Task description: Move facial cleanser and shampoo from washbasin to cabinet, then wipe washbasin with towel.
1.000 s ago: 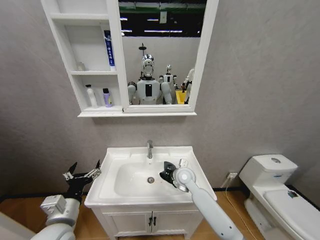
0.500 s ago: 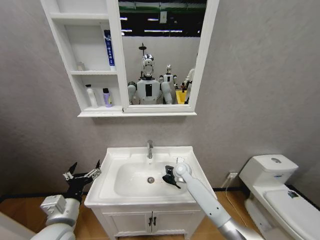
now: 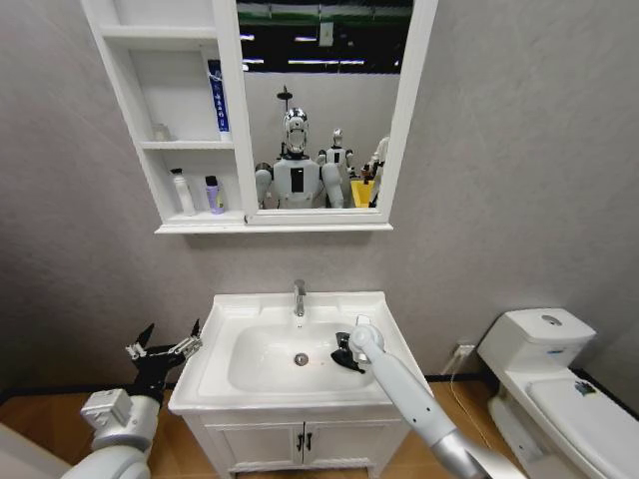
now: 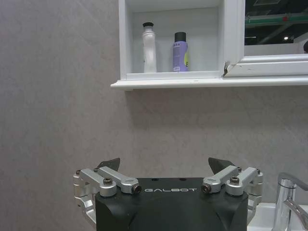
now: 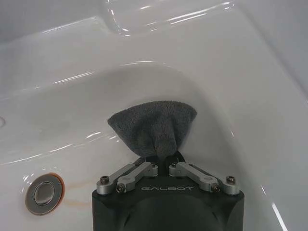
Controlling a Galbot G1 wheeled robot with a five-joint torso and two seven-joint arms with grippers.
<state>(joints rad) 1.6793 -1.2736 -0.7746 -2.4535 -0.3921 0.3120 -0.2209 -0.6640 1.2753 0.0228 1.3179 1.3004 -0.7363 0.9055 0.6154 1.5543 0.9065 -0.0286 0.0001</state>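
A bathroom — white washbasin (image 3: pixel 300 354) with chrome tap (image 3: pixel 299 296), mirrored cabinet (image 3: pixel 190 120) above, toilet (image 3: pixel 559 384) beside.

Count at this moment: one washbasin (image 3: pixel 215 374), with one chrome tap (image 3: pixel 299 296) and one round drain (image 3: pixel 301 359). One towel (image 5: pixel 155 126), dark grey. One cabinet (image 3: pixel 126 112), three shelf tiers, one mirror (image 3: pixel 321 100). Bottles on lowest tier: two, one white (image 3: pixel 182 192), one purple (image 3: pixel 214 195). One blue-and-white tube (image 3: pixel 217 97) on the middle tier. One toilet (image 3: pixel 559 384), far right. Grippers: two, left gripper (image 3: pixel 162 344) and right gripper (image 3: pixel 342 351).
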